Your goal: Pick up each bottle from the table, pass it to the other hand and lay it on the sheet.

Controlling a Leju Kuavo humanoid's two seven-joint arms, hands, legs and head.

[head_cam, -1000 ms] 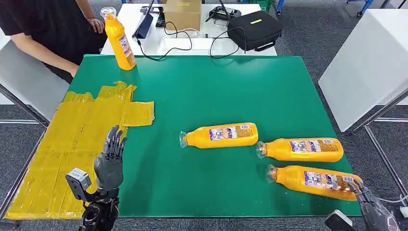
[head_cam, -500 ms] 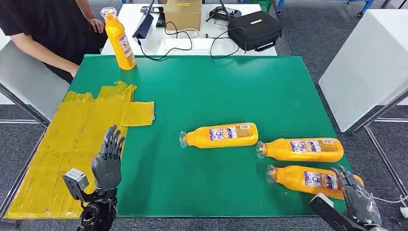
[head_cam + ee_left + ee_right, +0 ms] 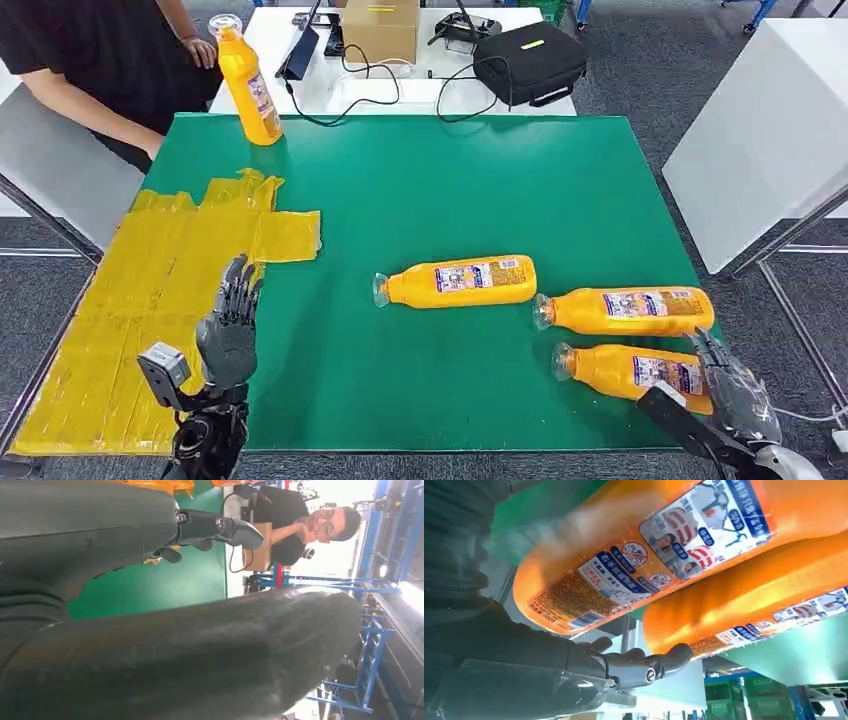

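Three bottles lie on the green worktop (image 3: 420,190); my right hand (image 3: 737,393) reaches the nearest bottle (image 3: 640,373), fingers spread, nothing grasped yet. Left hand (image 3: 229,330) waits released beside the yellow sheet (image 3: 130,300). Right wrist view: fingers (image 3: 644,662) under the label, unclosed. Next I must clench, then lift. A person (image 3: 90,50) sits beyond the worktop.

Printed labels are carried by the orange bottles (image 3: 462,281), but no word is legible in the head view. In the right wrist view, the nearest bottle (image 3: 664,545) bears a label with Chinese characters, a barcode and a round prohibition sign; the wording can be made out in part.
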